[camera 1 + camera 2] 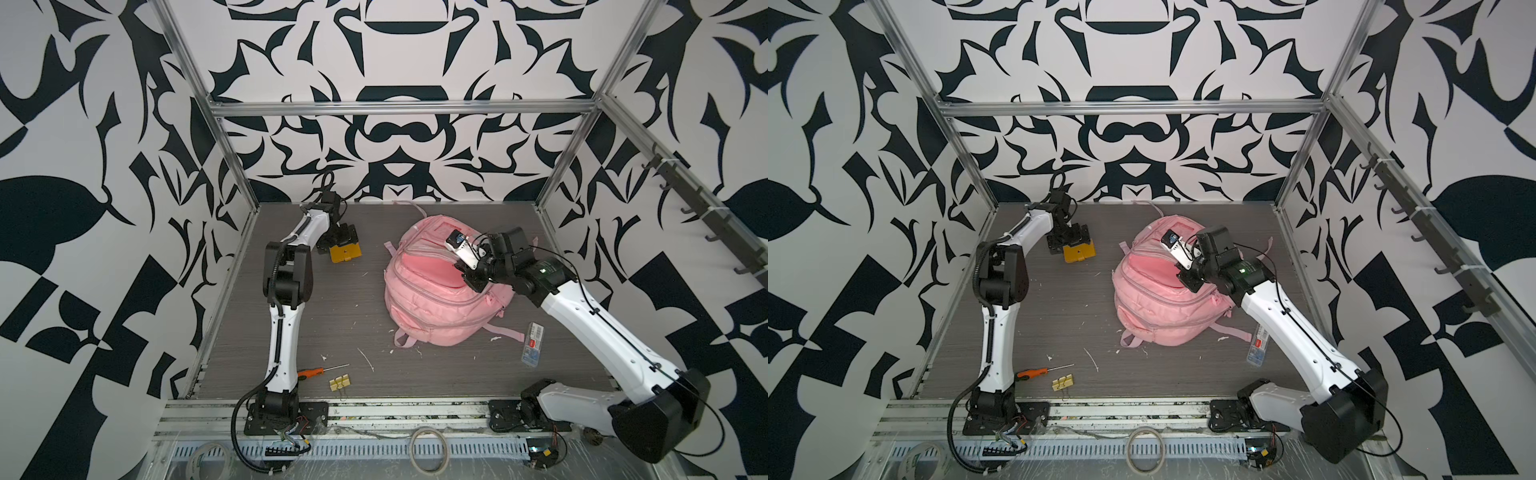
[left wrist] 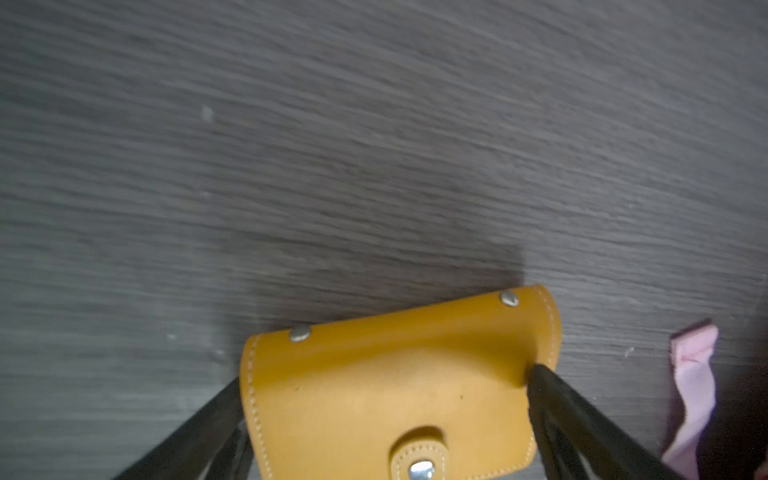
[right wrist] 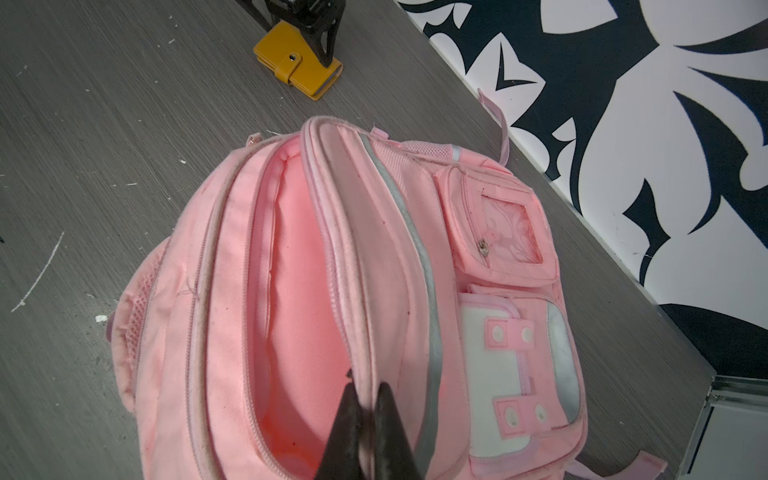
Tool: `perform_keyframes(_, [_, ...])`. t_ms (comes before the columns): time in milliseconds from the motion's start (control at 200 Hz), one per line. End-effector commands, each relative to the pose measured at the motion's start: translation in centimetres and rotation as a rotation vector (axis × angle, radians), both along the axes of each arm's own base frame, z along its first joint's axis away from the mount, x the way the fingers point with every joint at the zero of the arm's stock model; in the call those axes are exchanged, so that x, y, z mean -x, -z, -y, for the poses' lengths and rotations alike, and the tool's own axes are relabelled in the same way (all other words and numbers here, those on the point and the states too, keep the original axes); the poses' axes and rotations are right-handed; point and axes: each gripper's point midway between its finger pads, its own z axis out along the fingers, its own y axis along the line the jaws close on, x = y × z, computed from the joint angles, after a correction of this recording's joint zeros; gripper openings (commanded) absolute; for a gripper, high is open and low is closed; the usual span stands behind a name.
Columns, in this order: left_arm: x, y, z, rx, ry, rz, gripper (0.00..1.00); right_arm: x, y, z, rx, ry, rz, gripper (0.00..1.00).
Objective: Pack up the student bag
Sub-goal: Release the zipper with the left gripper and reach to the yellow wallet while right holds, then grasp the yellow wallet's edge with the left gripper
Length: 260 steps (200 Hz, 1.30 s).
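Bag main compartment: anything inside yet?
Only bare pink lining shows inside the bag; no items are visible. The flap and the right gripper, shut on that flap, cover the near end and part of the depth, so those can't be checked.

white-shelled arms (image 1: pixel 282 340) with black joints (image 1: pixel 289 278) (black cables (image 1: pixel 615 328) clipped alongside).

The right gripper (image 3: pixel 368 380) pinches the zip-edged rim of the student bag (image 3: pixel 232 299), whose main compartment gapes open, showing its pink lining. To the left, on the grey table (image 3: pixel 83 124), lies a yellow wallet (image 3: pixel 276 52) with the left gripper (image 3: pixel 297 41) straddling it.
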Motion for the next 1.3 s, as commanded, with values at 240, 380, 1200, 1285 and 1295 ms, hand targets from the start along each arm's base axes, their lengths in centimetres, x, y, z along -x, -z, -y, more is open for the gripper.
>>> perform_keyframes(240, [4.4,4.1,-0.9,-0.128,0.015,-0.133,0.99,-2.0,-4.4,-1.1,-0.105,0.014,0.173,0.0])
perform_keyframes(380, [7.0,4.2,-0.6,-0.1,0.029,-0.128,0.97,-2.1,-4.5,-1.1,-0.109,0.014,0.181,0.0])
perform_keyframes(1200, [13.8,-4.0,1.3,0.035,0.356,-0.164,0.99,-1.1,-3.6,-0.5,-0.106,0.029,0.143,0.0])
perform_keyframes(1285, [12.2,-3.2,0.8,0.002,0.39,-0.16,0.99,-1.0,-3.8,-0.4,-0.115,0.038,0.145,0.0])
perform_keyframes(1295, [12.1,-3.1,0.8,0.002,0.393,-0.16,0.99,-0.9,-3.8,-0.4,-0.116,0.039,0.145,0.0])
